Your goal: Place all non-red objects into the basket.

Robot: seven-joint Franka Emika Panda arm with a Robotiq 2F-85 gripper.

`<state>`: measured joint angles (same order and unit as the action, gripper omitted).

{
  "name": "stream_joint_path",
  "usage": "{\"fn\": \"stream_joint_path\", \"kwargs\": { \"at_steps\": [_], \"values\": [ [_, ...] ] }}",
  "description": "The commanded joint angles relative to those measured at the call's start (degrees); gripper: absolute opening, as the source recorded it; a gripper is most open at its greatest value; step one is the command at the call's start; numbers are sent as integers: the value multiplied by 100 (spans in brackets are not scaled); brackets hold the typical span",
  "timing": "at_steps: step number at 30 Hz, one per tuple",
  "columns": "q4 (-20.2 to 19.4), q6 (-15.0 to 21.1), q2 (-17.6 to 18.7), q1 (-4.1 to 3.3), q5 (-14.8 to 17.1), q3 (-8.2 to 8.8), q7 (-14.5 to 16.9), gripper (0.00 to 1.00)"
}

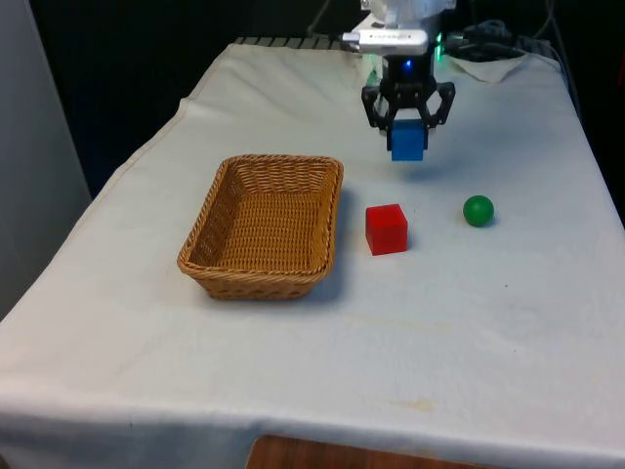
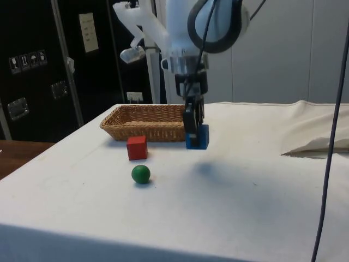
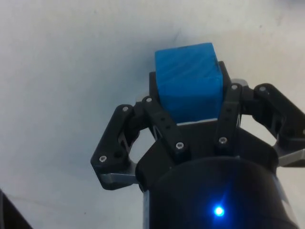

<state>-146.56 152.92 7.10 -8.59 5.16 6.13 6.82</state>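
My gripper [image 1: 408, 135] is shut on a blue cube [image 1: 408, 143], held a little above the cloth beyond the red cube. In the side view the blue cube [image 2: 197, 137] hangs from the gripper [image 2: 194, 126] just clear of the table, next to the basket's near corner. The wrist view has the blue cube [image 3: 189, 81] clamped between the black fingers [image 3: 162, 125]. A wicker basket [image 1: 220, 256] stands empty at the front view's left. A red cube [image 1: 387, 229] lies just right of the basket, and a green ball [image 1: 478, 210] lies further right.
The white cloth is rumpled at the far right corner [image 1: 508, 61]. The table's edges drop off on both sides. In the side view the red cube [image 2: 137, 147] and green ball [image 2: 140, 174] lie between the basket [image 2: 147, 124] and the near edge.
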Motion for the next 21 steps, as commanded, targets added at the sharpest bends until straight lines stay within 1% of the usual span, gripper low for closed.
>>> {"fn": "stream_joint_path", "kwargs": {
  "at_steps": [1, 5, 6, 7, 13, 14, 15, 21],
  "values": [
    [-11, -63, -69, 0, -80, 29, -40, 1],
    [0, -264, -281, 11, -80, 34, -29, 1],
    [6, -235, -264, 11, -6, 17, 11, 1],
    [6, -298, -315, 17, -80, 34, -23, 1],
    [29, -550, -567, 23, -86, 46, -23, 1],
    [23, -487, -533, 17, -6, 34, 17, 1],
    [34, -584, -602, 29, -86, 52, -29, 1],
    [86, -773, -773, 46, -109, 57, -34, 1]
  ]
}}
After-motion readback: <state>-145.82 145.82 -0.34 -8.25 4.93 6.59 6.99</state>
